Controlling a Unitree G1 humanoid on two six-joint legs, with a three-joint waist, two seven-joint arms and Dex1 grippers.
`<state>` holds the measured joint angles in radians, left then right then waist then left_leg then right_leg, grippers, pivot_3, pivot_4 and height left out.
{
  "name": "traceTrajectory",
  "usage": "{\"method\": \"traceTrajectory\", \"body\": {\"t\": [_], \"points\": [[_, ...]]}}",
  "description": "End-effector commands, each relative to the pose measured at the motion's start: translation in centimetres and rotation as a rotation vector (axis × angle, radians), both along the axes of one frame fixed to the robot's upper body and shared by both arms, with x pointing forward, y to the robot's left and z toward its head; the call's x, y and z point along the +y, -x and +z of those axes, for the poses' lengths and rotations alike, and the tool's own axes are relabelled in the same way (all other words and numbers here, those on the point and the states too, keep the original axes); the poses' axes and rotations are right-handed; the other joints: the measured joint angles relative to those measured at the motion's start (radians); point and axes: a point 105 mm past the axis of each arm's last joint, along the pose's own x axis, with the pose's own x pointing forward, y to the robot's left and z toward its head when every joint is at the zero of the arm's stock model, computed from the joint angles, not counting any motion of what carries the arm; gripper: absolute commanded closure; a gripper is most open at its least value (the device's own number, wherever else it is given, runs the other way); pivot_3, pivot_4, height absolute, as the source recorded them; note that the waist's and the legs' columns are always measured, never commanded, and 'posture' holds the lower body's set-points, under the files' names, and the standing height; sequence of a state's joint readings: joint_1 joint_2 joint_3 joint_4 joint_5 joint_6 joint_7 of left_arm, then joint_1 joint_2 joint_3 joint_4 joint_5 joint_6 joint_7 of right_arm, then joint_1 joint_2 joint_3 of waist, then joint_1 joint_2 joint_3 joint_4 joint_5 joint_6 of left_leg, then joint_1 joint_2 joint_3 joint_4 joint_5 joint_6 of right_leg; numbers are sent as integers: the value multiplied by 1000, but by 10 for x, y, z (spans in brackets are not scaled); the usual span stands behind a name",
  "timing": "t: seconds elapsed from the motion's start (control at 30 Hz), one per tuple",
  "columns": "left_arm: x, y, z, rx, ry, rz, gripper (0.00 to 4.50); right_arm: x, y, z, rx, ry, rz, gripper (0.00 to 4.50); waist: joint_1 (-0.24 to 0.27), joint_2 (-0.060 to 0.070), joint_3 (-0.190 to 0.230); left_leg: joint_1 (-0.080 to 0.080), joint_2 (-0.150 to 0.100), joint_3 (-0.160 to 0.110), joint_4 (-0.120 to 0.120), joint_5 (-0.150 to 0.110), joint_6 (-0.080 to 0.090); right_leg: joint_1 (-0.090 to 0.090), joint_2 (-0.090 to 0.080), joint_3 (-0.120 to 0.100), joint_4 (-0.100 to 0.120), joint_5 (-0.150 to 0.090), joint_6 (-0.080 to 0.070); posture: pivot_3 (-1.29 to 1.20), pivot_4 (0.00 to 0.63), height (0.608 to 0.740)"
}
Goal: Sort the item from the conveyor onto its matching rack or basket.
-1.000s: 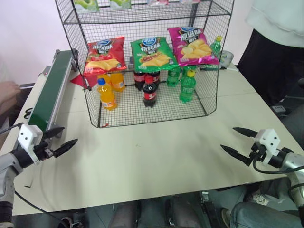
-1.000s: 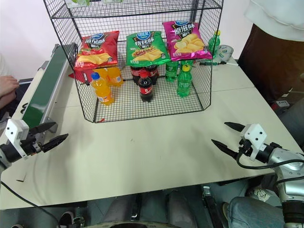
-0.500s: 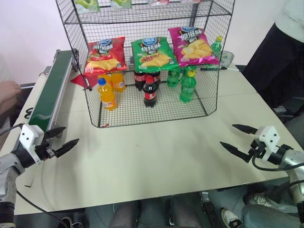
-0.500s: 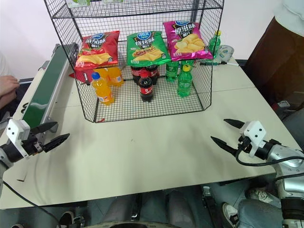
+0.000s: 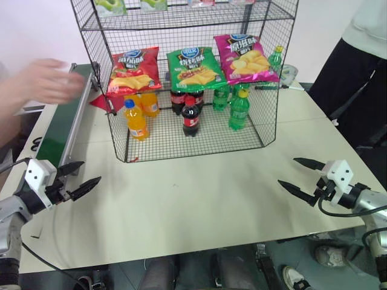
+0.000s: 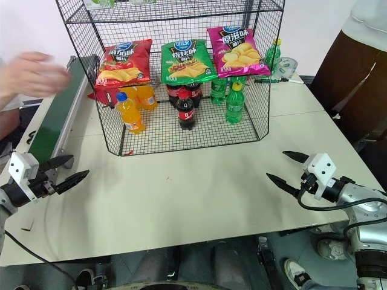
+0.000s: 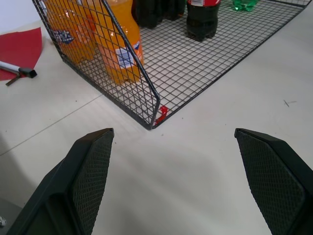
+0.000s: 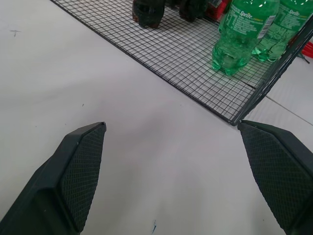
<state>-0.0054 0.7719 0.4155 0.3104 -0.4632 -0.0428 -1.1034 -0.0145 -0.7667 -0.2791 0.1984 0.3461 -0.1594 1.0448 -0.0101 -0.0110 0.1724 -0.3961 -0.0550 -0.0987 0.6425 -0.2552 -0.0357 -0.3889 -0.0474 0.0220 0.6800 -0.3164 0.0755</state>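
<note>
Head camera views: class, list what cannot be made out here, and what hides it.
- Person's hand: blurred; whether it holds anything cannot be told.
- Conveyor: its far end is behind that hand.
- Rack: upper tiers cut off by the top edge.
- Bags on the top shelf: cropped, unreadable.

Counts on the rack [image 5: 269, 90] and table

Three chip bags hung side by side: one red [image 5: 133, 69], one green [image 5: 193, 67], one pink [image 5: 244, 57]. Below stood orange soda bottles [image 5: 136, 119], cola bottles [image 5: 190, 117] and green bottles [image 5: 239, 110], at least two of each.
</note>
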Motion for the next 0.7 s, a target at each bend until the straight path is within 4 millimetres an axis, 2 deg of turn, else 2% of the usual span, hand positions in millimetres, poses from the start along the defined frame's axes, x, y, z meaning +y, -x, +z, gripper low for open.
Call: {"method": "traceTrajectory", "body": {"t": [0.03, 0.7], "points": [[-1, 1, 9, -48, -14, -3, 362, 1, -2, 9, -43, 3, 8, 0, 0, 0, 0, 0, 0, 0, 0, 0, 0, 0, 0, 0, 0, 0, 0, 0, 150, 740], [-3, 5, 2, -32, 8, 1, 362, 7, -3, 7, -48, 1, 17, 0, 0, 0, 0, 0, 0, 0, 0, 0, 0, 0, 0, 0, 0, 0, 0, 0, 150, 740]]}}
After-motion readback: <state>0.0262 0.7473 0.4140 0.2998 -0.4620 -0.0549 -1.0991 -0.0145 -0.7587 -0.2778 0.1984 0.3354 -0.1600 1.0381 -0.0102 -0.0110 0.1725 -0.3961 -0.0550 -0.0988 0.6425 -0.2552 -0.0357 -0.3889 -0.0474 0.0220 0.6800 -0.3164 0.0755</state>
